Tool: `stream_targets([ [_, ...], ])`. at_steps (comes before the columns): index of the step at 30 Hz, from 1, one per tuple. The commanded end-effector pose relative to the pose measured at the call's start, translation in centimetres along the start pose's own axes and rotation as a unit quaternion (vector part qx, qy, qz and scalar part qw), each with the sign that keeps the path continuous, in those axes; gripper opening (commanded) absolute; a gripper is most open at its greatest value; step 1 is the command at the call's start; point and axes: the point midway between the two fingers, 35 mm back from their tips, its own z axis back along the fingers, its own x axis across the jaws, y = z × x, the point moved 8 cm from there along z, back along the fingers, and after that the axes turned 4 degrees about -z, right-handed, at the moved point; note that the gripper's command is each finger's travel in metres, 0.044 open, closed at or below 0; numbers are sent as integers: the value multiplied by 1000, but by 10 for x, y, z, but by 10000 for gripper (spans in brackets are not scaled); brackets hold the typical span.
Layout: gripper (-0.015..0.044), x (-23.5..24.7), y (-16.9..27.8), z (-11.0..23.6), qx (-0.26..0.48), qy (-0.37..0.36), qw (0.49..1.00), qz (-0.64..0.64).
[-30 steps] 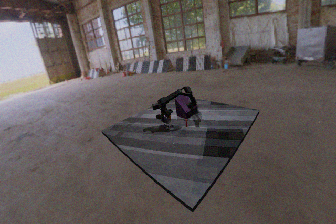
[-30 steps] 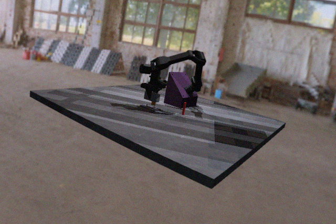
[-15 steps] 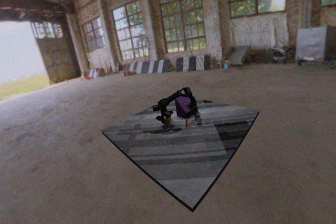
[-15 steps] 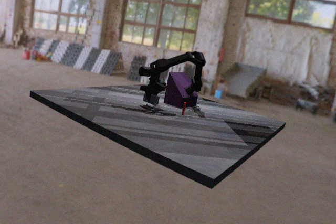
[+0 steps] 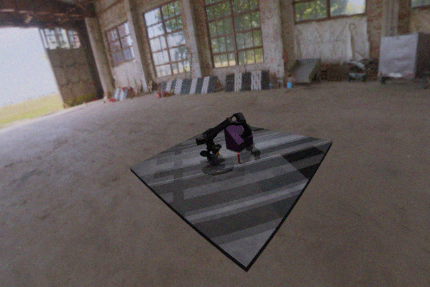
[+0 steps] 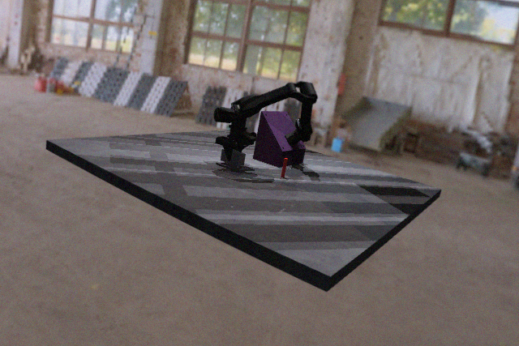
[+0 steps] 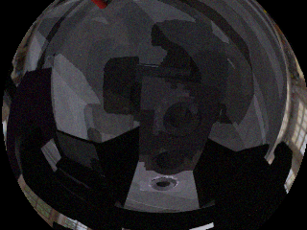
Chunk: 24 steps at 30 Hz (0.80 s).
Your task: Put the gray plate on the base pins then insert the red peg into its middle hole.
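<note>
Still in step one, by my read: the gripper (image 6: 233, 161) is clamping something dark low over the striped board (image 6: 293, 224), most likely the gray plate (image 7: 160, 182), though the two outer views are too small to show the fingers' contact. The wrist view is showing a pale gray slab with a round hole just under the camera, dark gripper parts looming above it. Whether the plate is already sitting on the base's two pins or hanging just above them, cannot tell; neither the pins nor the base are showing clearly.

Landmark: the purple wedge block (image 6: 276, 138).
- Gripper and its load are sitting to the left of the block in the exterior view, close to it, right down near the board.
- Red peg (image 6: 285, 167) is standing upright just in front of the block's lower right corner, apart from the gripper, untouched.
- The arm (image 6: 268, 97) is arching over the block from its right side.

Left to do, as I judge it: seat the plate flat, release, go to the peg, grasp, insert into the middle hole, let go.

Plate look: flat, light gray, matte, one hole visible, edges partly hidden by shadow. Peg: thin, bright red, short cylinder.
</note>
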Motion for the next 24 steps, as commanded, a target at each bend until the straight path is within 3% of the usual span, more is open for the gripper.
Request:
stream_targets([
  [1,0,2,0,-7,-2,-4,1000,-1],
  [14,0,1,0,-5,-1,-3,1000,1],
  [24,263,1,0,-5,-1,-3,1000,1],
])
